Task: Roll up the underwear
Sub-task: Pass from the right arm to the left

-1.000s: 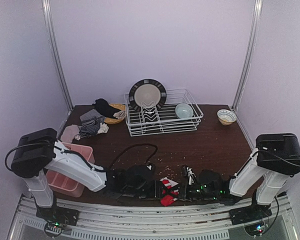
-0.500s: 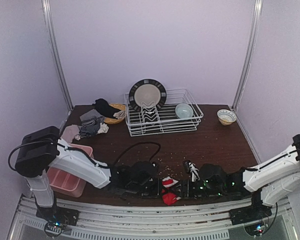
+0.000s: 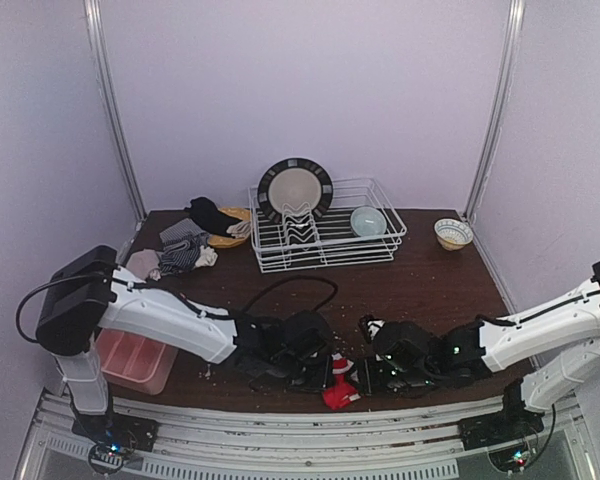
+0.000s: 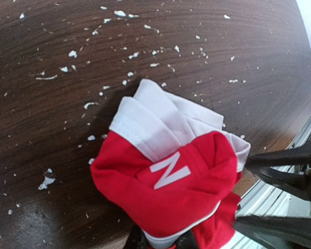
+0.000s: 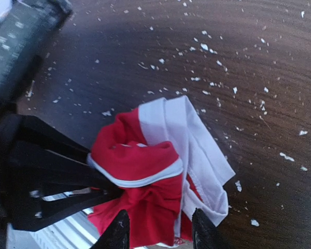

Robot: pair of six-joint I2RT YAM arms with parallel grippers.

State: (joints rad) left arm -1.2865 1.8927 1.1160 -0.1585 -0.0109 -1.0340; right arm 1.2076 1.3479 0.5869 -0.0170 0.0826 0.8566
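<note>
The red underwear (image 3: 338,388) with a white waistband lies bunched at the table's near edge. In the left wrist view it (image 4: 171,192) shows a white "N", and my left gripper (image 4: 161,243) is shut on its white-trimmed hem at the bottom of that view. My right gripper (image 5: 160,233) is open, with its fingers (image 5: 119,231) on either side of the red cloth (image 5: 145,166), which lies partly folded over the white waistband (image 5: 192,140). The two grippers meet at the cloth, left (image 3: 325,372) and right (image 3: 360,378). More underwear, striped (image 3: 183,252), black (image 3: 212,215) and grey (image 3: 140,265), is piled at the back left.
A pink tray (image 3: 140,362) sits at the near left under the left arm. A white dish rack (image 3: 325,240) with a plate (image 3: 295,188) and a bowl (image 3: 368,220) stands at the back, with a small bowl (image 3: 453,233) at the back right. White crumbs (image 4: 72,54) dot the dark table. A metal rail runs along the near edge.
Both arms have stretched further along the near edge and closed in on the red underwear. The cloth has gone from lying flatter to a tighter bunch between the grippers.
</note>
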